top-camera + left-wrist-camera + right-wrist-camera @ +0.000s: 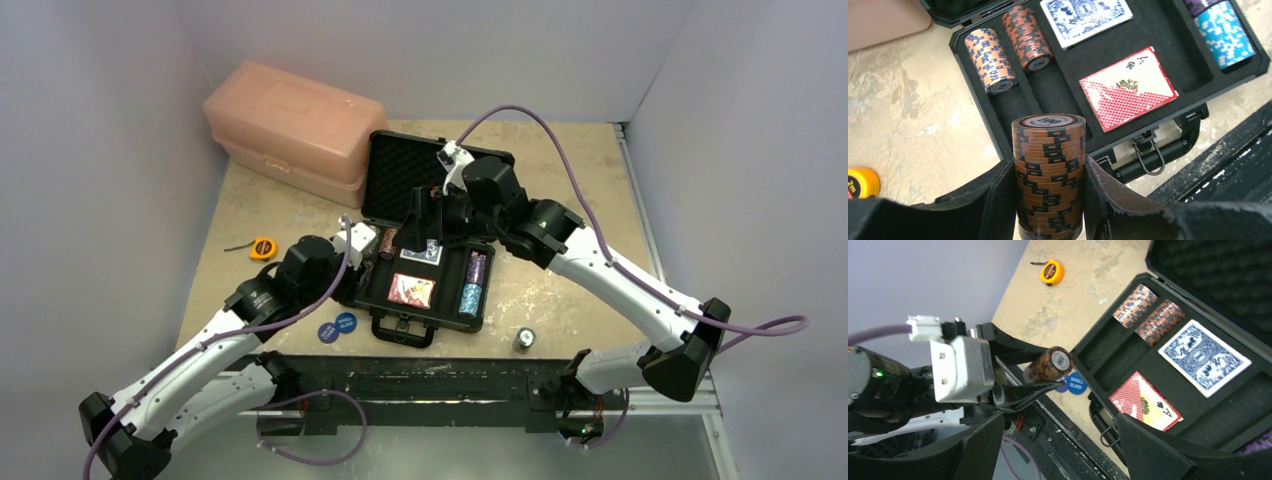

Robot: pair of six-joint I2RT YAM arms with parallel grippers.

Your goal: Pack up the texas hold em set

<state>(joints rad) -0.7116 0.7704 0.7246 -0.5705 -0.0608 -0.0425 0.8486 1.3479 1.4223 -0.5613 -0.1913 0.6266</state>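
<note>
Texas hold em set pieces are mostly sitting in the open black briefcase [400, 165] at the middle of the counter [560, 290]. At its left edge the left end effector [1048, 200], partly closed, is gripping a brown chip stack [1050, 366] by its curved sides. The chips are probably dense and slick and apt to shear apart, so pressure along the whole length suits them. Two blue discs [337, 327] are lying near-left, thin and best taken by the rim. Over the blue deck [421, 255], the right end effector [424, 225] is hanging wide open, holding nothing. Near-right, one loose stack [523, 339] is waiting.
</note>
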